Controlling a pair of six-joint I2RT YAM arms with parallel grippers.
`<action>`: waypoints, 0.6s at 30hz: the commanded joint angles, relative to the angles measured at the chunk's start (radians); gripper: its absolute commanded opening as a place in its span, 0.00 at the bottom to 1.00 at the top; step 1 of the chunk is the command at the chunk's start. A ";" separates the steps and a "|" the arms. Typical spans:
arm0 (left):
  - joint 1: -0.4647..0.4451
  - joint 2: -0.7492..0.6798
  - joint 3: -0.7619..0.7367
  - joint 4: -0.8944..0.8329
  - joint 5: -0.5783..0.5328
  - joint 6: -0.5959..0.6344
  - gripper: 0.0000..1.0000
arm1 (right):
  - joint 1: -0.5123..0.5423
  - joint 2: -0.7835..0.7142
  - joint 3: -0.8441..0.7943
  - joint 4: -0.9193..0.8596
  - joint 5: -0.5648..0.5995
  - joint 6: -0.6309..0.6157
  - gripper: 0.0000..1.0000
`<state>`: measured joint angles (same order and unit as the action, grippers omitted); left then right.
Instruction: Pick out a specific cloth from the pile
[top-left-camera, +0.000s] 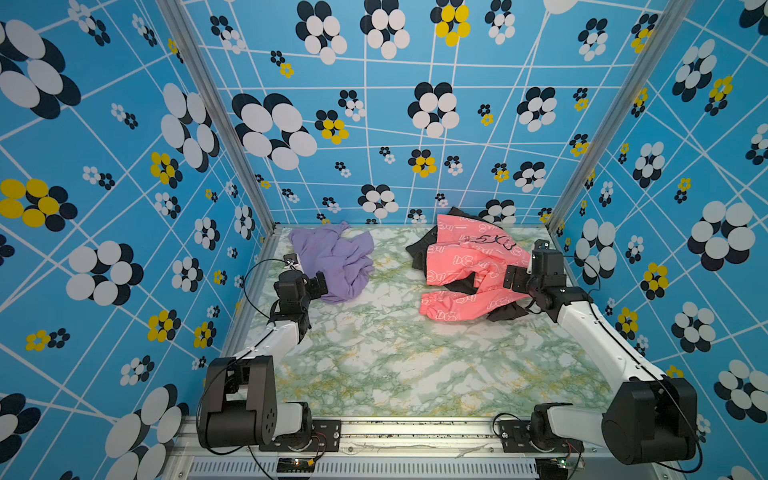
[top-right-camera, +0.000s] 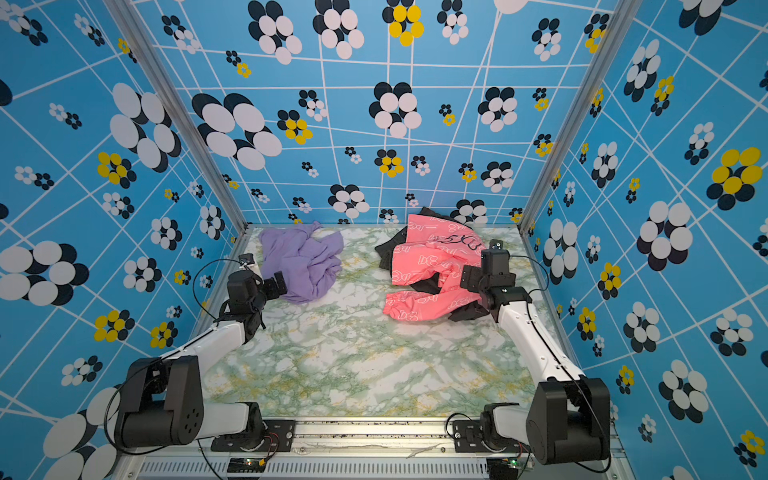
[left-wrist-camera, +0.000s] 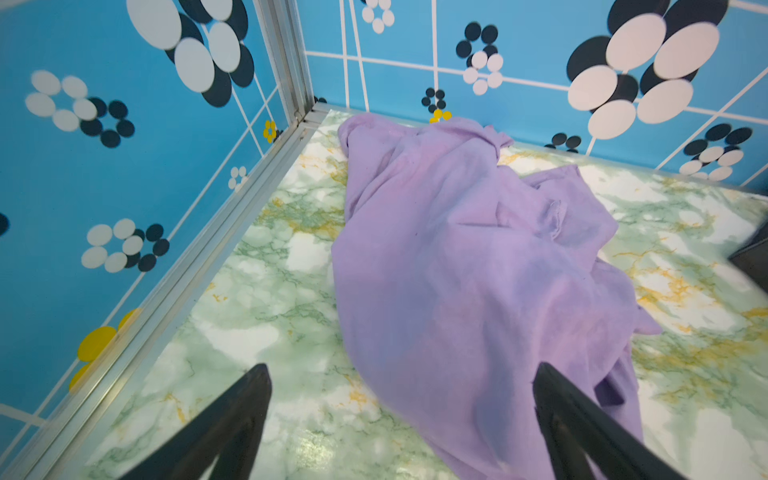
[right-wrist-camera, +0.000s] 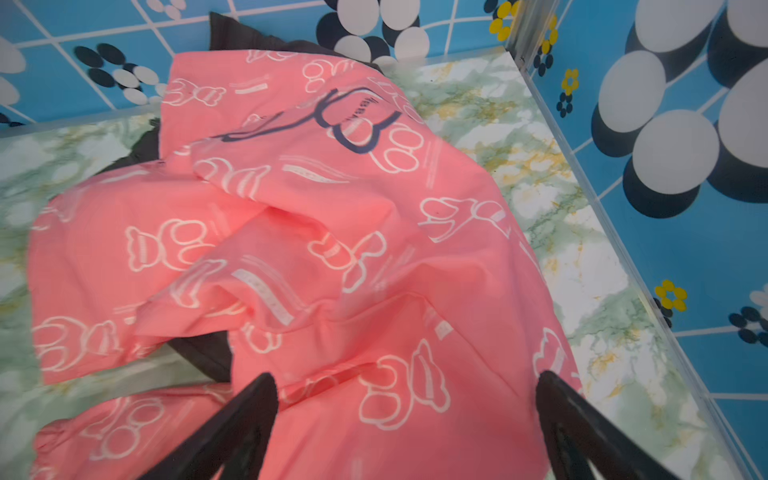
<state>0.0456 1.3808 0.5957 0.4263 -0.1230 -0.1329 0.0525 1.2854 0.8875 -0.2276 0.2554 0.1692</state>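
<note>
Blue walls (top-left-camera: 374, 104) printed with white, black and yellow flowers are enclosing the marbled green-and-white surface (top-left-camera: 395, 357) on three sides. Toward the back right of that surface the pile (top-left-camera: 465, 266) is lying in a loose heap. Its coral-pink garment (right-wrist-camera: 332, 232) with white prints is spreading over black fabric (top-left-camera: 419, 249), which is peeking out at the pile's far, left and near edges. One pink sleeve is stretching along the front of the heap.

The cloth (top-left-camera: 334, 259), plain lavender and crumpled, is lying by itself at the back left, close to the rail of the left wall. It is sitting well apart from the pile, with bare marble showing between the two in both top views.

The left claw (left-wrist-camera: 401, 370) is hovering at the cloth's near edge with its fingers (left-wrist-camera: 249, 399) spread wide. The near end of the cloth is lying between them and nothing is being pinched; whether a finger is touching the fabric I cannot tell. The right claw (right-wrist-camera: 406, 376) is hanging over the near right side of the pile, its fingers standing wide above the pink garment and gripping nothing.
</note>
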 joint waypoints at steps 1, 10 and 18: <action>0.003 0.037 0.020 0.098 -0.006 0.030 0.99 | -0.040 -0.013 -0.114 0.234 0.010 -0.040 0.99; -0.011 0.036 0.003 0.145 0.044 0.062 0.99 | -0.058 0.150 -0.200 0.539 -0.058 -0.064 0.99; -0.015 0.009 -0.031 0.170 0.095 0.087 0.99 | -0.059 0.250 -0.192 0.581 -0.146 -0.124 0.99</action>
<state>0.0380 1.4223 0.5915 0.5667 -0.0616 -0.0685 -0.0032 1.5215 0.7052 0.2581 0.1761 0.0807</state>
